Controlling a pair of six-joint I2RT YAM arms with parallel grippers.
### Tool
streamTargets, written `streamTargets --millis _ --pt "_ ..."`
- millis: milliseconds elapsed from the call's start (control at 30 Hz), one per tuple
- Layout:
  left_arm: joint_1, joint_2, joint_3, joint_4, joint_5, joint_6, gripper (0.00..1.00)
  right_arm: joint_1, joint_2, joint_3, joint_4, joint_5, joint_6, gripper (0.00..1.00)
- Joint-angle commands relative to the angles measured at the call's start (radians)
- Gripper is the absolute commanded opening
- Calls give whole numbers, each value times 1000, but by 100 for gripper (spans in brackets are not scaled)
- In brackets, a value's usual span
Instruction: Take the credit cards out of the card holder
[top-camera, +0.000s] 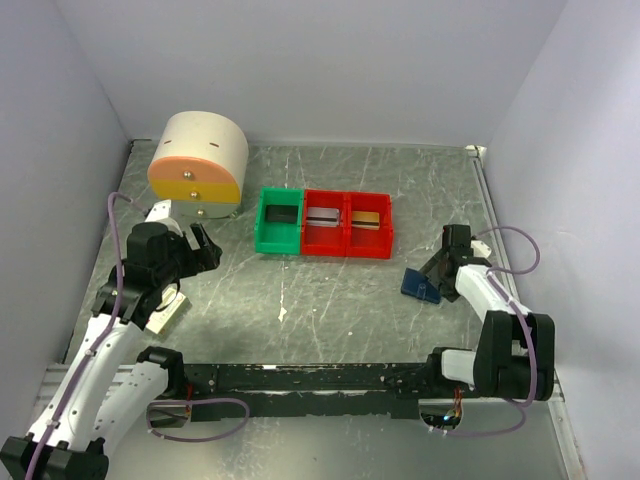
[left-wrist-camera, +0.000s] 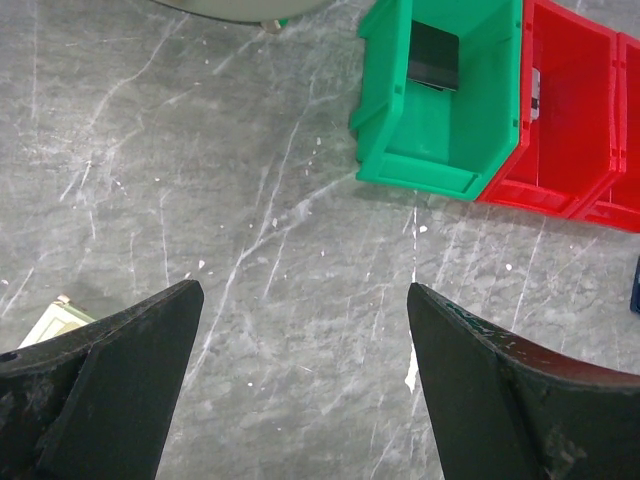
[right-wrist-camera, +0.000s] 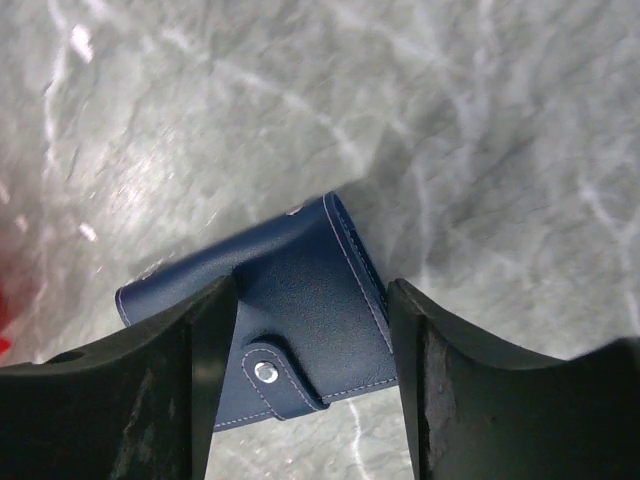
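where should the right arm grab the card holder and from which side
Come straight down from above: the card holder lies closed on the table, broad face up. Probably pinch across its two opposite stitched edges, clear of the snap strap. The right gripper is over it, jaws open.

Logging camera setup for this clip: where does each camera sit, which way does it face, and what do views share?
Top external: above and behind the arm bases, looking down on the table; both arms show.
Left wrist: looking down past the open left gripper at the green bin.
Right wrist: looking down through the open right gripper onto the card holder.
Shared: top and left wrist both show the green bin.
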Motion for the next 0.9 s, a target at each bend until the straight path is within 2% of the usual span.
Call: streamTargets --millis 0,167,333,467,633,867 --pt "11 11 -7 36 65 23 96 18 -49 -67 16 -197 -45 58" --pt "11 39 -4 37 106 36 95 120 -60 -66 6 -237 -63 57" --pt "11 27 -4 45 149 55 95 428 50 31 -47 -89 -64 56" --pt "8 -4 -17 53 136 45 96 612 58 -29 57 -160 -105 57" --pt "7 2 -21 67 166 56 95 711 22 -41 127 -195 -178 58" --pt "1 54 -44 132 338 58 96 801 -4 -40 234 -299 -328 60"
